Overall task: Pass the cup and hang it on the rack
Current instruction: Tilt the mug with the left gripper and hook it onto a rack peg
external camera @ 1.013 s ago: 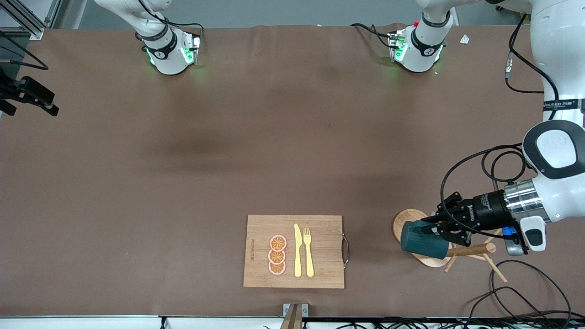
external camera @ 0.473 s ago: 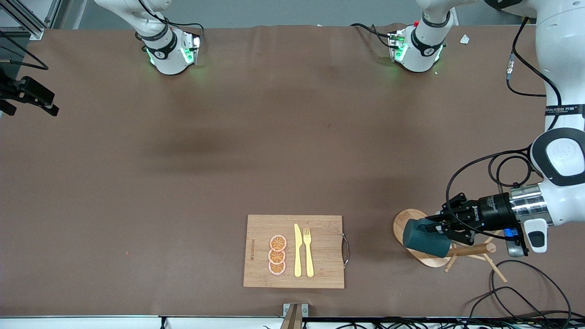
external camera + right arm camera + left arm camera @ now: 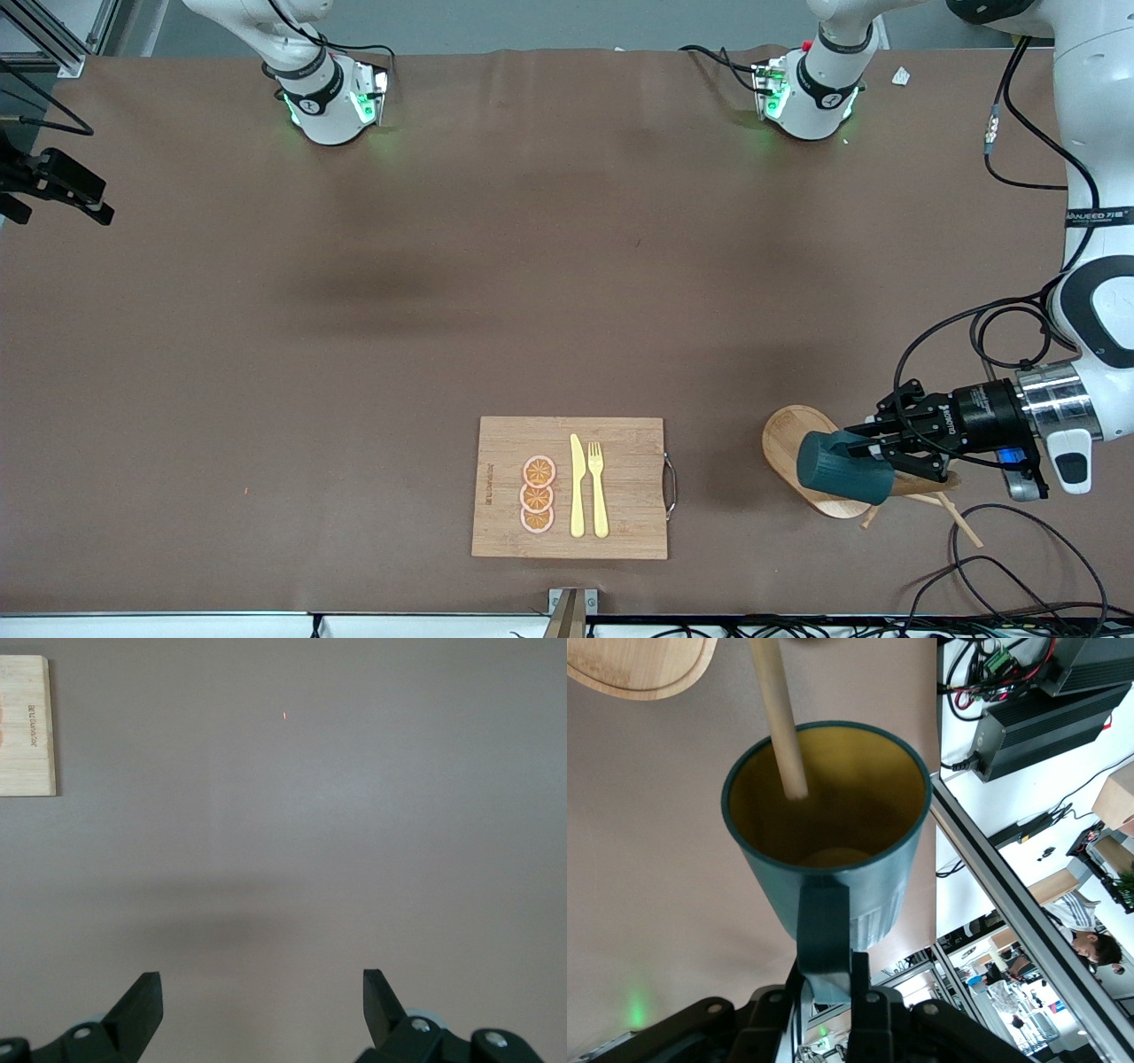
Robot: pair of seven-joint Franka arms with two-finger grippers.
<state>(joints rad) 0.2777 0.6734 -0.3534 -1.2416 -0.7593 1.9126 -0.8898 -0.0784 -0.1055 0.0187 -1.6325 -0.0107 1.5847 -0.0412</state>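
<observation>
You are looking at a wide table [image 3: 496, 292] covered in plain brown cloth, evenly lit, with soft shadows across its middle. A pale floor strip [image 3: 532, 27] shows past the bases' end, and black cables [image 3: 1001, 567] coil at the left arm's end. In the left wrist view you see an aluminium frame rail [image 3: 1028, 904] and dark electronics boxes [image 3: 1045, 718].

A robot lab: brown table [image 3: 443, 292], metal frame [image 3: 1028, 912], black power boxes [image 3: 1050, 713] with loose wires [image 3: 1001, 567].
</observation>
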